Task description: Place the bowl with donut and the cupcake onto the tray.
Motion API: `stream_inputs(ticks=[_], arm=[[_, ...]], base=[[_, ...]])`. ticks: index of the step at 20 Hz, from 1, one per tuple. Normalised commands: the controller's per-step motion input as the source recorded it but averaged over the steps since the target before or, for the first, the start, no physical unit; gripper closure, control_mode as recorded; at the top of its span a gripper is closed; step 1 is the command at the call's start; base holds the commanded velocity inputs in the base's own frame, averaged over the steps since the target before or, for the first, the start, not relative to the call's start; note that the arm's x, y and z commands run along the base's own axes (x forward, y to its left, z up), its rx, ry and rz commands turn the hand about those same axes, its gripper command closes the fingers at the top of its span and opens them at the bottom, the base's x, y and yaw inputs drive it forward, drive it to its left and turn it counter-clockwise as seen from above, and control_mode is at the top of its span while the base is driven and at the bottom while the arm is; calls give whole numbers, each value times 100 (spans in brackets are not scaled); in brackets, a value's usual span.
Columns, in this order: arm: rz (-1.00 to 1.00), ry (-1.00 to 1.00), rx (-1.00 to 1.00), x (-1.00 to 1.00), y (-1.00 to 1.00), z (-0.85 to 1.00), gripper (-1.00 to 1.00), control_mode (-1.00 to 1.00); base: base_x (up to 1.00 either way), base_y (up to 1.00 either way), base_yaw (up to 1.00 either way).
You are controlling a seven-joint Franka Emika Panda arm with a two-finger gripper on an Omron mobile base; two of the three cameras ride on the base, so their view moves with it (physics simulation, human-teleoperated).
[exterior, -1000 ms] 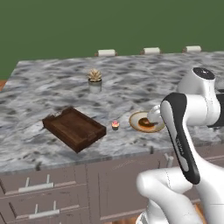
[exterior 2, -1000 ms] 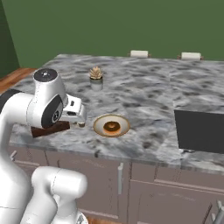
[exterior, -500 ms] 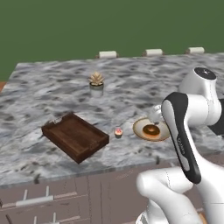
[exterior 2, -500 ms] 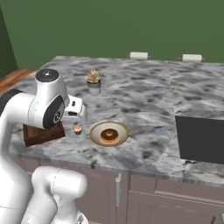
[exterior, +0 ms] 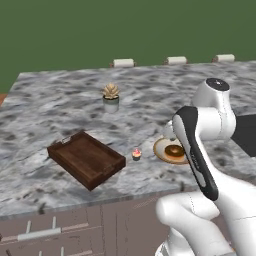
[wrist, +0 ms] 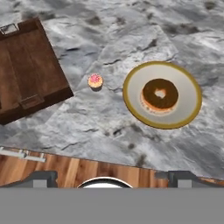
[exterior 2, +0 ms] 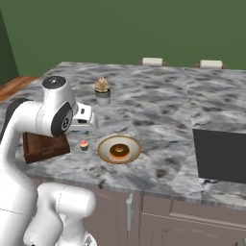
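Note:
The dark wooden tray point(exterior: 86, 159) point(exterior 2: 42, 147) point(wrist: 25, 70) lies near the counter's front edge. Just right of it stands the tiny pink-topped cupcake point(exterior: 136, 154) point(exterior 2: 84, 144) point(wrist: 95, 81). Further right sits the shallow tan bowl point(exterior: 161, 150) point(exterior 2: 104, 150) point(wrist: 188, 94), with the brown donut point(exterior: 175, 150) point(exterior 2: 119, 150) point(wrist: 159, 94) in it. My gripper point(wrist: 113, 177) hangs open and holds nothing, high over the counter's front edge, apart from the cupcake and the bowl. In the left base view my arm covers part of the bowl.
A spiky plant in a grey pot point(exterior: 111, 97) point(exterior 2: 102, 91) stands further back on the marble counter point(exterior: 60, 110). A black inset panel point(exterior 2: 222, 154) lies to the right. Cabinet fronts point(exterior 2: 144, 216) and the wood floor point(wrist: 65, 168) lie below the edge.
The whole scene has slid slightly lower and nearer in both base views, so the base has moved. The things keep their places on the counter, and the gripper stays open.

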Motion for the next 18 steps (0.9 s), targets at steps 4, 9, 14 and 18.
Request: stream_inputs(ticks=[4,9,14,18], arm=[[2,1,-14,26,0,-38,-100,-100],[7,4,-14,12,-2,-50,-100,-100],[6,6,-2,14,-3,-45,-100,-100],[4,5,-3,34,-2,-32,-100,-100]], base=[[0,0,0],[0,0,0],[0,0,0],[0,0,0]])
